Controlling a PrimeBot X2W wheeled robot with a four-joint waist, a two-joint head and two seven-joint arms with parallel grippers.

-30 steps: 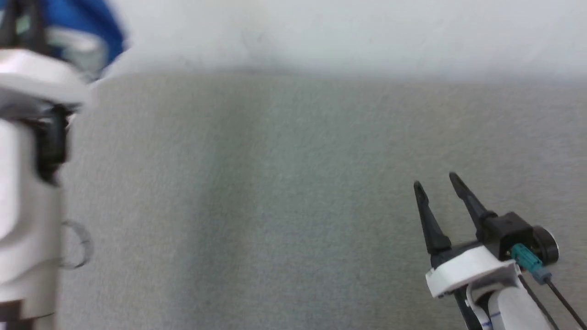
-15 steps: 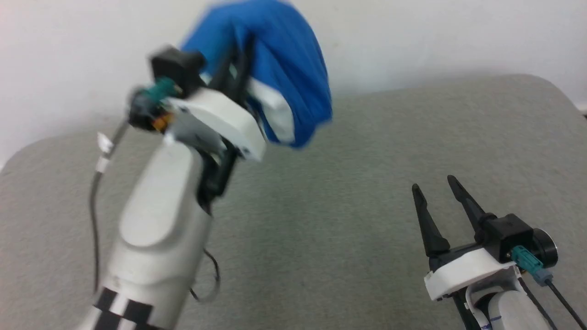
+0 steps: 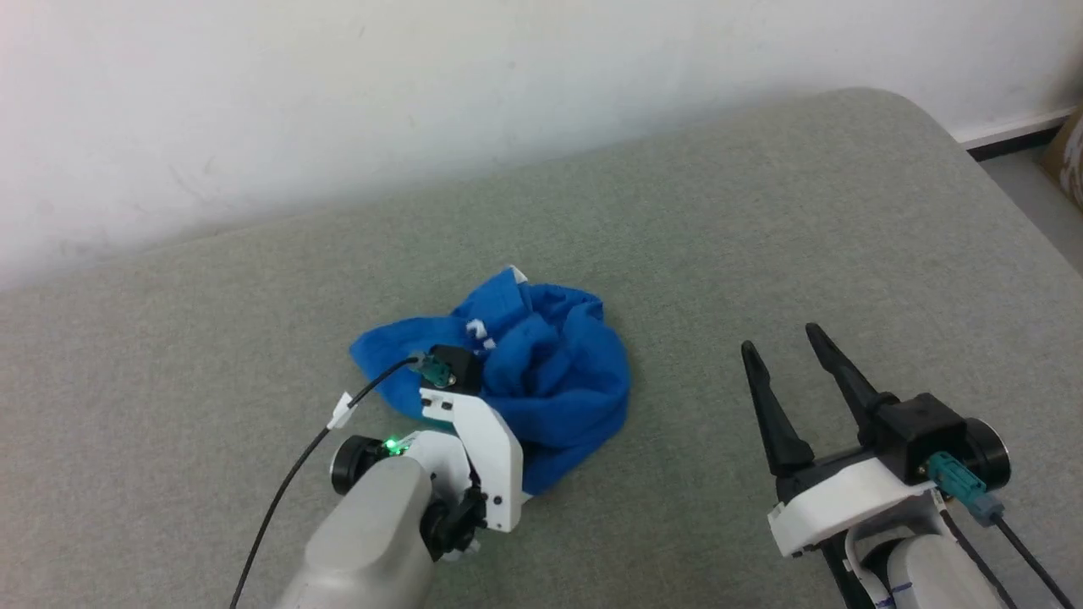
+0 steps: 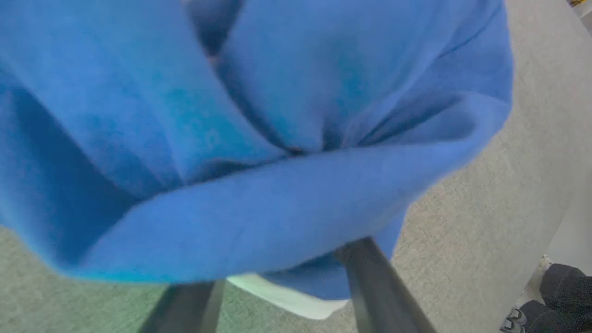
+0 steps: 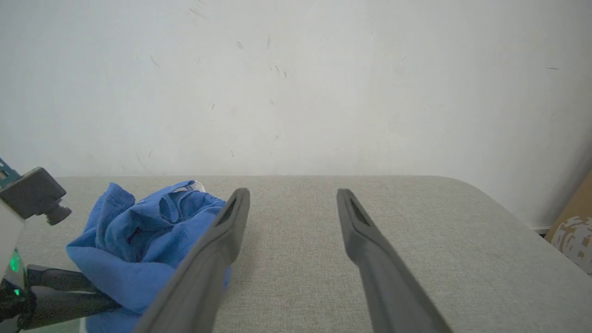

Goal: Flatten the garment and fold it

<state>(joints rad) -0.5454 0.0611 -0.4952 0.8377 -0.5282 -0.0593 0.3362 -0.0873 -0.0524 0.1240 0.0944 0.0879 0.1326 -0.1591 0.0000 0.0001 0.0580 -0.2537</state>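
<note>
The garment (image 3: 541, 381), bright blue shorts, lies crumpled in a heap near the middle of a grey padded surface (image 3: 761, 211). The left gripper (image 3: 478, 423) reaches into it, fingers spread, tips hidden under cloth. The right gripper (image 3: 781, 338) hovers well apart, wide and empty.

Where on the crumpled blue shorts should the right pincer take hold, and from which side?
Probably the thick rolled fold along the right edge of the shorts, coming in low from the robot's right across the cushion. That fold bulges up off the surface and faces the open right pincer, so one finger could slip beneath it.
</note>
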